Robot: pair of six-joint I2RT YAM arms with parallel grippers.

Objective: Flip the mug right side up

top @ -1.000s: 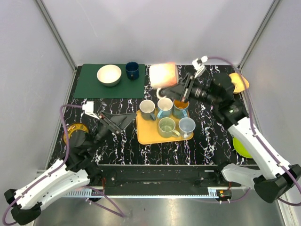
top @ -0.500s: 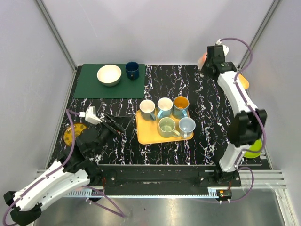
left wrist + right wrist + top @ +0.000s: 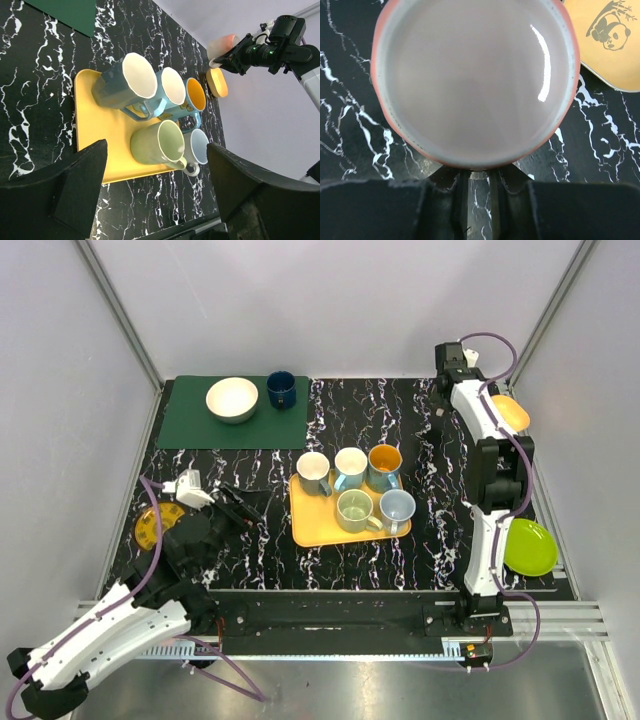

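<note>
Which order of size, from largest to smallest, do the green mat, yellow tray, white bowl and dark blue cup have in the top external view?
1. green mat, somewhat wider than the tray
2. yellow tray
3. white bowl
4. dark blue cup

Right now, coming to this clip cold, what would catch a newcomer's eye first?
The pink mug fills the right wrist view, mouth toward the camera, held by the right gripper at the far right corner of the table. Mid-table, a yellow tray carries five upright mugs.
</note>
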